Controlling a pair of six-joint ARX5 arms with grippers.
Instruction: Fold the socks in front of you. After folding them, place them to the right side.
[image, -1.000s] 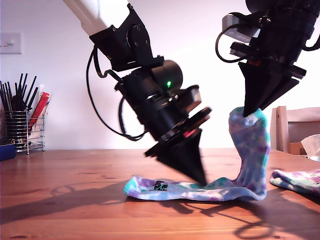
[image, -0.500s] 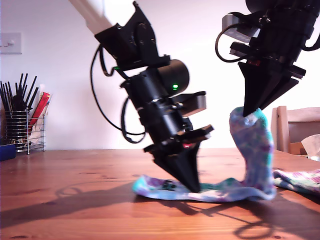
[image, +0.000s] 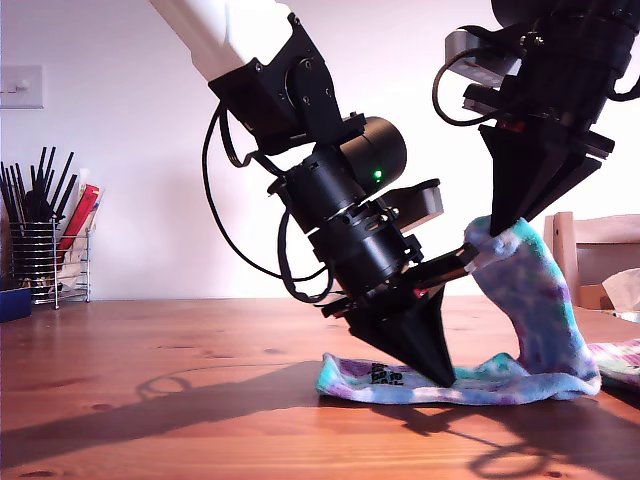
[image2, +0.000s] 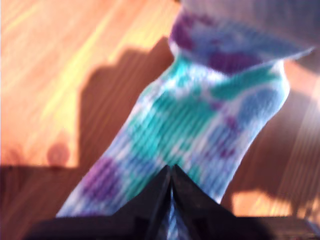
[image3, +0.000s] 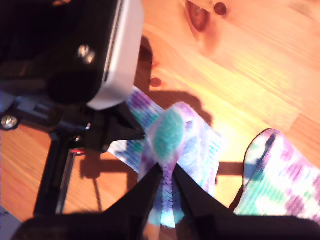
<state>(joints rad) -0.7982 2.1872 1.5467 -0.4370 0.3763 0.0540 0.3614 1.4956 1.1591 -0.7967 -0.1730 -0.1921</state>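
My first gripper (image: 437, 375) is pinching the sock (image: 470, 380) flat against the table (image: 150, 400) — jaws together on fabric. My second gripper (image: 497, 228) is clamping its toe end, lifting it above the tabletop.

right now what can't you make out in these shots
- Second sock: cut off by the exterior view's right edge, so its far end is unseen.
- Lettering on the held sock: too small to read in the exterior view.
- Sock tip inside my second gripper: hidden by the jaws.
- First wrist view: blurred, so how much fabric my first gripper holds is unclear.
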